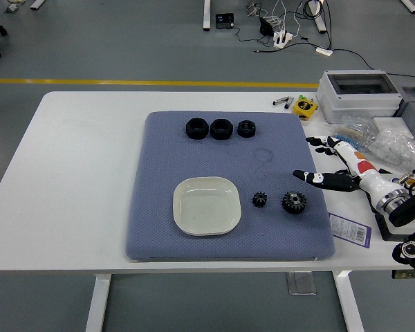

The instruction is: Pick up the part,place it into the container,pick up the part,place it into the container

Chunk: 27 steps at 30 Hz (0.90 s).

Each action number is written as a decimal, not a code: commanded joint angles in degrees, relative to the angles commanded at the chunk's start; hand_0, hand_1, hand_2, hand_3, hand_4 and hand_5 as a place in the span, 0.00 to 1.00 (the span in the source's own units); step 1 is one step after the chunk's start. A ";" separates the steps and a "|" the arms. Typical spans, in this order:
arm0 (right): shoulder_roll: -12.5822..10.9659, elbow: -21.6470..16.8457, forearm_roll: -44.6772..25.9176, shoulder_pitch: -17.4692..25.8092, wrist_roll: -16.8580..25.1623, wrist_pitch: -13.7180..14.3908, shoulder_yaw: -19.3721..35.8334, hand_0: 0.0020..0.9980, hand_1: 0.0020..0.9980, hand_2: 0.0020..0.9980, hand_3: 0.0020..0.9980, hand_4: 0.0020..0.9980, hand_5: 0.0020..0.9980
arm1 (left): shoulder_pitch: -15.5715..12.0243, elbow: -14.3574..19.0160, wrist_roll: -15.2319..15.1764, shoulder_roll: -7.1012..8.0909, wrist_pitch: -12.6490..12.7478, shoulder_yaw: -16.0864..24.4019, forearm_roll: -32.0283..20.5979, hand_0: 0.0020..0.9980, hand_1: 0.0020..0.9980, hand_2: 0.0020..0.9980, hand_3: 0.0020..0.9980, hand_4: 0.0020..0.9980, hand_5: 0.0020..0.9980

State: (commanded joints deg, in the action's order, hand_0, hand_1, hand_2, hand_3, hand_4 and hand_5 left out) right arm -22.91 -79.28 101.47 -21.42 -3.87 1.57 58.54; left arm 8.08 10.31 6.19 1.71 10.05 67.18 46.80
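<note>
Covering white table (pixel 76 173) — blue mat (pixel 194 149), grey floor (pixel 90 41) behind.

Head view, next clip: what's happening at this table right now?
The robot's right hand reaches in from the right with fingers spread, holding nothing, above the blue mat's right edge. Two black gears, a small gear and a larger gear, lie on the mat just left of the hand. The white square dish beside them is empty, so no part has been placed. Three black nuts sit in a row at the mat's far side. The left arm is out of view.
</note>
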 joint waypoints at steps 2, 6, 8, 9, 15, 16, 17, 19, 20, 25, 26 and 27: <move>-0.39 -0.01 1.79 -0.59 -0.05 -0.38 -1.22 0.84 0.80 0.82 0.85 1.00 0.31 | -0.03 0.00 0.05 0.02 -0.03 0.02 0.15 0.71 0.62 0.64 0.56 0.62 0.69; -1.64 0.15 5.58 -3.28 0.22 -1.10 -6.17 0.81 0.78 0.81 0.83 1.00 0.22 | -0.20 0.00 0.20 0.06 -0.09 0.14 0.60 0.71 0.62 0.64 0.56 0.62 0.69; -2.24 0.40 5.88 -4.88 0.33 -1.28 -8.76 0.81 0.78 0.81 0.83 1.00 0.22 | -0.26 0.00 0.27 0.06 -0.12 0.14 0.82 0.71 0.62 0.64 0.56 0.62 0.69; -2.48 0.51 5.81 -5.54 0.26 -1.43 -9.90 0.81 0.78 0.81 0.83 1.00 0.22 | -0.28 0.00 0.29 0.07 -0.14 0.11 0.87 0.71 0.62 0.64 0.56 0.62 0.69; -4.23 1.11 4.32 -9.91 -0.85 -3.28 -16.91 0.77 0.75 0.78 0.82 1.00 0.22 | -0.43 0.00 0.29 0.11 -0.14 -0.07 0.81 0.71 0.62 0.64 0.56 0.62 0.69; -4.39 1.34 4.06 -10.57 -1.13 -3.65 -17.81 0.76 0.74 0.78 0.82 1.00 0.21 | -0.44 0.00 0.29 0.12 -0.14 -0.12 0.77 0.71 0.62 0.64 0.56 0.62 0.69; -4.49 1.54 3.85 -11.06 -1.28 -3.87 -18.41 0.76 0.74 0.78 0.82 1.00 0.21 | -0.44 0.00 0.27 0.13 -0.13 -0.17 0.67 0.71 0.62 0.64 0.56 0.62 0.69; -4.67 1.96 3.45 -12.16 -1.64 -4.32 -19.49 0.76 0.74 0.78 0.82 1.00 0.21 | -0.38 0.00 0.24 0.16 -0.15 -0.41 0.41 0.71 0.62 0.64 0.56 0.62 0.69; -4.77 2.13 3.26 -12.71 -1.84 -4.55 -19.88 0.76 0.74 0.78 0.82 1.00 0.21 | -0.33 0.00 0.25 0.19 -0.17 -0.56 0.37 0.71 0.62 0.64 0.56 0.62 0.69; -4.96 2.93 2.73 -14.63 -2.29 -5.27 -20.56 0.74 0.73 0.76 0.81 1.00 0.20 | -0.08 0.00 0.19 0.22 -0.23 -1.29 -0.37 0.71 0.62 0.65 0.56 0.62 0.69; -5.01 3.37 2.67 -15.21 -2.27 -5.46 -20.92 0.74 0.73 0.76 0.81 1.00 0.20 | 0.02 0.00 0.17 0.23 -0.24 -1.42 -0.55 0.71 0.62 0.65 0.56 0.62 0.69; -5.04 3.73 2.66 -15.62 -2.24 -5.58 -21.24 0.74 0.73 0.76 0.81 1.00 0.20 | 0.09 0.00 0.18 0.23 -0.24 -1.45 -0.63 0.71 0.62 0.65 0.56 0.62 0.69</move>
State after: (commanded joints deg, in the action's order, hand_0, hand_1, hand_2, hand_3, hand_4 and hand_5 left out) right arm -27.95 -75.55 104.14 -37.04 -6.12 -4.01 37.30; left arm 8.17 10.31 6.37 1.94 9.81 65.73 46.18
